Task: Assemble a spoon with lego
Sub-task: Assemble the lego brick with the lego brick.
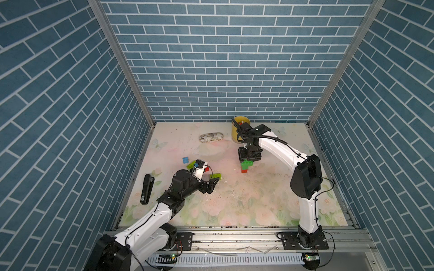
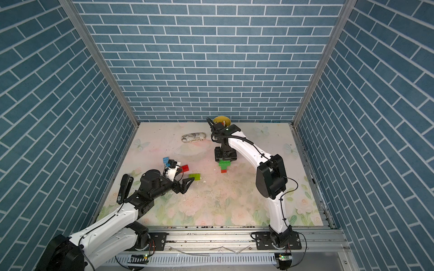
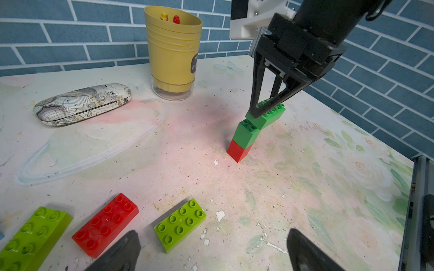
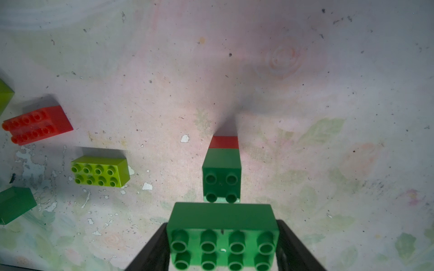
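Observation:
The partly built spoon [image 1: 246, 165] stands on end mid-table: a red brick [image 3: 239, 152] at the bottom, a green square brick [image 4: 222, 178] above it and a green oblong brick [image 4: 223, 234] held just above, not yet on the stack. It leans a little in the left wrist view. My right gripper [image 4: 223, 246] points down and is shut on the ends of the green oblong brick [image 3: 270, 115]. Loose lego lies to the left: a lime brick [image 3: 180, 224], a red oblong brick [image 3: 105, 224], a longer lime brick [image 3: 32, 237] and a light-blue brick [image 1: 185, 160]. My left gripper [image 3: 212, 234] hovers open just short of the lime brick [image 2: 195, 176], holding nothing.
A yellow cup [image 3: 172, 51] with small bits stands at the back by the wall. A map-printed glasses case [image 3: 82, 103] lies back left. A black oblong object [image 1: 146, 188] sits at the left edge. Another dark green brick [image 4: 14, 204] lies near the loose ones.

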